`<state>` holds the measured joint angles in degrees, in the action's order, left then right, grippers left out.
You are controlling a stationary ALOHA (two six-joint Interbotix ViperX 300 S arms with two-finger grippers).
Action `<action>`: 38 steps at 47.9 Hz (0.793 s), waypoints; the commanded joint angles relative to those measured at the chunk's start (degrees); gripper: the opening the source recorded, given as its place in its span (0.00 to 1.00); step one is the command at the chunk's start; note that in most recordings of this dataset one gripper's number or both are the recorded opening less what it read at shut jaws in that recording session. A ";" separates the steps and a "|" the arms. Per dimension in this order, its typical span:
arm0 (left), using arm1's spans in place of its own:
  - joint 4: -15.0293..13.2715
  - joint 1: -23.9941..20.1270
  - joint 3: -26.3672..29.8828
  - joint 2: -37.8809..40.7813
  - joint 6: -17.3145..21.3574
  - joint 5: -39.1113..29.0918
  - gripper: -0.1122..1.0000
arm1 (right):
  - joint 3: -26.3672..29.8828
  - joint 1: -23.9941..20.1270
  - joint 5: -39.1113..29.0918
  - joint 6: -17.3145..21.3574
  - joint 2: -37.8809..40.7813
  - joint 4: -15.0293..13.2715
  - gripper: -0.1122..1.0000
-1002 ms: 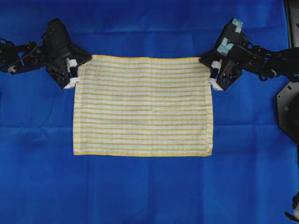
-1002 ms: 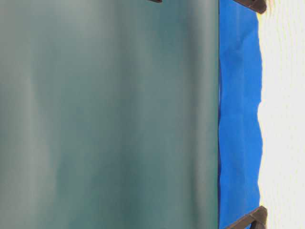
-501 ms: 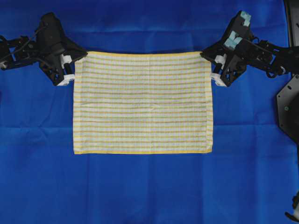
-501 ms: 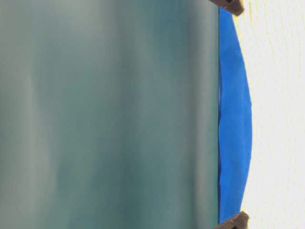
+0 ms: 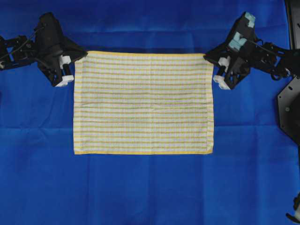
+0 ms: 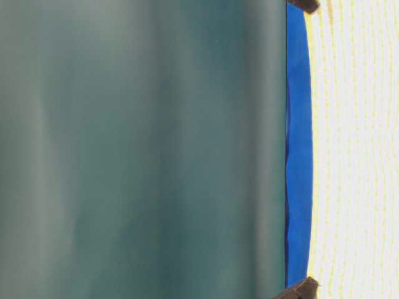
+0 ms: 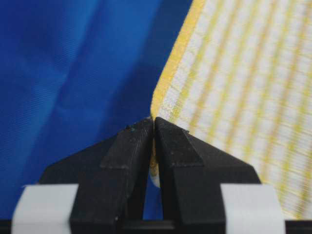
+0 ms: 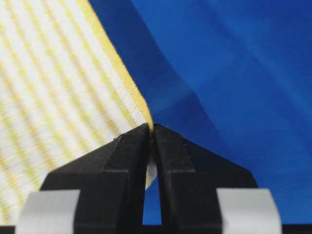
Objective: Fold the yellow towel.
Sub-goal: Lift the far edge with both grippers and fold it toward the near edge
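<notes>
While the left gripper (image 5: pixel 71 70) and right gripper (image 5: pixel 214 70) pinch its top corners, the yellow towel (image 5: pixel 143 103) at frame centre now rises off the blue cloth (image 5: pixel 140 187), starting the fold.

yellow towel (image 6: pixel 358 149) — top edge raised, on blue cloth (image 6: pixel 298 156)

Large blue cloth (image 5: pixel 150 187) covers surface; yellow towel's (image 5: pixel 143 105) lower edge rests on it.
</notes>
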<state>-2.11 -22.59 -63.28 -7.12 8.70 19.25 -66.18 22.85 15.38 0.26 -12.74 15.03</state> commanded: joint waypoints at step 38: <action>-0.53 27.95 -3.43 -7.91 -14.59 -1.76 0.12 | -3.96 -31.55 0.00 0.09 -7.65 16.17 0.13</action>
<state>-2.55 3.08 -67.50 -14.85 -5.10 17.31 -70.66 -6.68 15.29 0.44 -20.30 30.41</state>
